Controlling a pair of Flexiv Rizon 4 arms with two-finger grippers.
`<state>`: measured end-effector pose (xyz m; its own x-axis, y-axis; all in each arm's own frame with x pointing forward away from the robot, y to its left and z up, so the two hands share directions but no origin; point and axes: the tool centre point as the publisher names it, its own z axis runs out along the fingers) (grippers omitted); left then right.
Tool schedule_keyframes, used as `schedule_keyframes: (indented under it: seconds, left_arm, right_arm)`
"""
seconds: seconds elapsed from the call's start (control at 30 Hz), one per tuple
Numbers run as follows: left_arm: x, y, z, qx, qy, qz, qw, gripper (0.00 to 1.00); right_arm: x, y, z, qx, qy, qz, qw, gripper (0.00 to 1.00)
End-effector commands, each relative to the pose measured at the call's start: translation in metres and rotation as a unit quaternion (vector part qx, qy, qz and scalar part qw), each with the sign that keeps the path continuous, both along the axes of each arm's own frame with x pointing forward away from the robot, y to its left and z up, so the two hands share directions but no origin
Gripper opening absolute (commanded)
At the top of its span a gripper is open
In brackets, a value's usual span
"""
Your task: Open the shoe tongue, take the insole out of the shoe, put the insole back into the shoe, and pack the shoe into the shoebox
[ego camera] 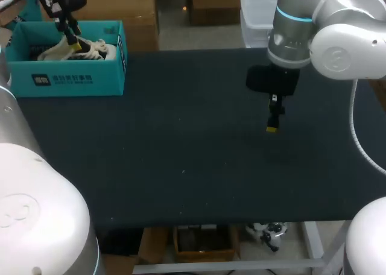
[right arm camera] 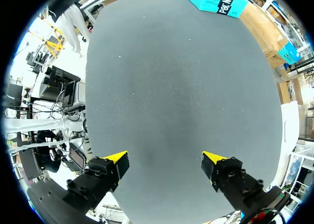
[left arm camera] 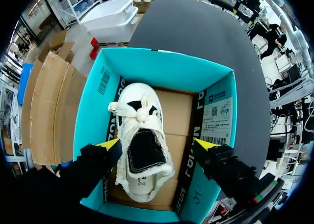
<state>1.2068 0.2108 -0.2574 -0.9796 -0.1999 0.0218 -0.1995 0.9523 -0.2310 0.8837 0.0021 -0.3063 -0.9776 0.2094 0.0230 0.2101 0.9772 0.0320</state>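
Head view: a teal shoebox (ego camera: 66, 76) is seen at the upper left of the frame, on the far left corner of the dark table (ego camera: 181, 160), with its top open. A white shoe (ego camera: 84, 49) is lying inside it. The left gripper (ego camera: 73, 44) is held just over the shoe, within the box's rim. The right gripper (ego camera: 272, 128) is hung right of centre in the upper half of the frame, over the table and well apart from the box.

In the left wrist view the shoe is shown flat on the box's brown floor, heel nearest the gripper, toe pointing away, laces knotted above a dark opening. The yellow-tipped fingers (left arm camera: 109, 145) are spread, released, one at each side of the opening; whether they touch the shoe cannot be told. The box's side walls stand close outside both fingers.

In the right wrist view the fingers are spread wide, released, and only grey table is seen between them; the box is seen far ahead.
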Motion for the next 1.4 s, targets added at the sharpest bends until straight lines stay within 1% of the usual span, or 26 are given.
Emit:
schedule_keyframes:
  seconds: [0.03,0.17,0.3,0.43,0.47,0.53,0.6,0.73,0.83,0.87,0.93,1.1,1.23,1.4]
  left_arm:
    - [-0.020,-0.018,0.047,0.028,-0.020,-0.002,0.999,1.00]
    - [-0.034,-0.034,0.067,0.038,-0.035,-0.007,0.999,1.00]
    - [-0.048,-0.050,0.084,0.042,-0.037,-0.015,0.998,1.00]
    - [-0.058,-0.063,0.093,0.047,-0.033,-0.016,0.998,1.00]
    - [-0.065,-0.069,0.095,0.048,-0.033,-0.016,0.998,1.00]
    - [-0.075,-0.078,0.095,0.049,-0.035,-0.011,0.998,1.00]
    - [-0.089,-0.087,0.089,0.050,-0.046,0.000,0.998,1.00]
    - [-0.104,-0.099,0.079,0.057,-0.050,0.002,0.997,1.00]
    - [-0.113,-0.106,0.076,0.068,-0.056,0.006,0.996,1.00]
    - [-0.119,-0.109,0.075,0.071,-0.060,0.010,0.996,1.00]
    - [-0.127,-0.112,0.074,0.072,-0.064,0.010,0.995,1.00]
    - [-0.152,-0.123,0.070,0.076,-0.085,0.009,0.993,1.00]
    - [-0.163,-0.129,0.067,0.079,-0.096,0.003,0.992,1.00]
    - [-0.169,-0.136,0.062,0.086,-0.106,-0.001,0.991,1.00]
  right_arm:
    - [-0.001,0.000,0.001,-0.001,0.000,0.000,1.000,1.00]
    - [-0.001,0.000,0.001,-0.001,0.000,0.000,1.000,1.00]
    - [-0.001,0.000,0.001,-0.001,0.000,0.000,1.000,1.00]
    - [-0.001,0.000,0.001,-0.001,0.000,0.000,1.000,1.00]
    - [-0.001,0.000,0.001,-0.001,0.000,0.000,1.000,1.00]
    - [-0.001,0.000,0.001,-0.001,0.000,0.000,1.000,1.00]
    - [-0.001,0.000,0.001,-0.001,0.000,0.000,1.000,1.00]
    - [-0.001,0.000,0.001,-0.001,0.000,0.000,1.000,1.00]
    - [-0.001,0.000,0.001,-0.001,0.000,0.000,1.000,1.00]
    - [-0.001,0.000,0.001,-0.001,0.000,0.000,1.000,1.00]
    - [-0.001,0.000,0.001,-0.001,0.000,0.000,1.000,1.00]
    - [-0.001,0.000,0.001,-0.001,0.000,0.000,1.000,1.00]
    - [-0.001,0.000,0.001,-0.001,0.000,0.000,1.000,1.00]
    - [-0.001,0.000,0.001,-0.001,0.000,0.000,1.000,1.00]
